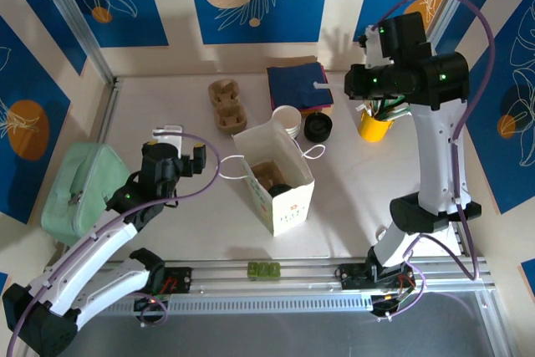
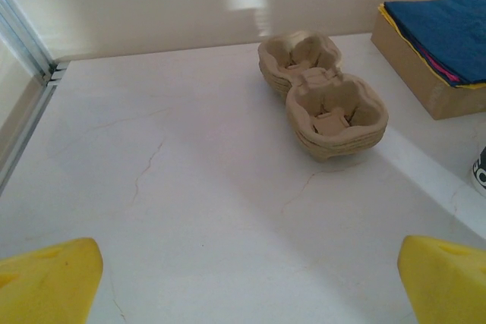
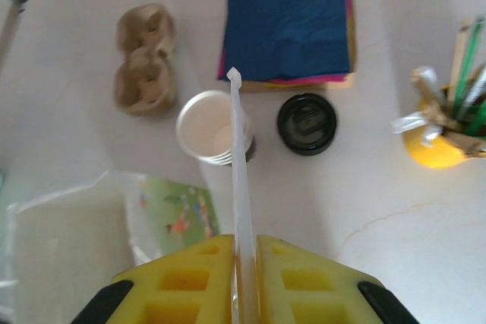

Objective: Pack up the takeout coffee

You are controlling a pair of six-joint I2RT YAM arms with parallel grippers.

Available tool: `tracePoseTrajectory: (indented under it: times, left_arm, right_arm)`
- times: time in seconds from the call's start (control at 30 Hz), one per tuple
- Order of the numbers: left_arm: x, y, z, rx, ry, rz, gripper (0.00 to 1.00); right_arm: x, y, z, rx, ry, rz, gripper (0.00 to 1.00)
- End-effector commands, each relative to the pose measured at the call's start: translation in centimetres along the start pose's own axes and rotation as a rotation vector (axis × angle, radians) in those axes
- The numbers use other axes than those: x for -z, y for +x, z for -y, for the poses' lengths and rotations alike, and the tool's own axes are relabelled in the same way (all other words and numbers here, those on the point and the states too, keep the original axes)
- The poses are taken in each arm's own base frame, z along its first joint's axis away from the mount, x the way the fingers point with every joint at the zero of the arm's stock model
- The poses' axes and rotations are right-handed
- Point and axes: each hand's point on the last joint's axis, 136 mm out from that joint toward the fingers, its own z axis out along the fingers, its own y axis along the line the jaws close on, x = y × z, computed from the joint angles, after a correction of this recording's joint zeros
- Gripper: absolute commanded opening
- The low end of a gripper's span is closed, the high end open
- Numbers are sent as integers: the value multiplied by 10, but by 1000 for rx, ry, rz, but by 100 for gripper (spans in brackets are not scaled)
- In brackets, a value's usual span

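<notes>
The white paper bag stands open at the table's middle. Inside it sits a brown carrier and a dark round lid, apparently the takeout coffee; the cup itself is hidden. My right gripper is shut on a long white wrapped straw, held high above the stack of white cups. From above, that gripper hovers over the back right, by the napkins. My left gripper is open, with nothing between its yellow fingertips, and hangs left of the bag.
A stack of brown cup carriers sits at the back. Blue napkins lie on a box, with black lids in front. A yellow cup of straws stands at the right. A green pouch lies at the left edge.
</notes>
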Motion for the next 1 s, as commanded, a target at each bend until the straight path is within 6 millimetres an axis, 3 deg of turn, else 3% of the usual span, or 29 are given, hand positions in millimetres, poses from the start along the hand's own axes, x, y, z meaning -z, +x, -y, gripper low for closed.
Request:
tracePoseTrajectory:
  times: [0.0,0.2,0.57,0.73,0.97]
  left_arm:
    - [5,-13,-1,32,12,17,99]
    - [8,-19,-3,27,6,15,99]
    - [7,-7,0,62,22,-19,99]
    - [7,-6,1,52,28,-22,100]
    - [10,-4,1,62,39,-32,99]
  right_arm:
    - [9,17,-31,-1,-114,-56,14]
    - [19,46,-69,92,-173,-106,13]
    - [47,89,-84,151,-227,-126,13]
    - [35,107,-87,166,-227,-194,12]
    - [-8,117,-104,241,-137,-304,11]
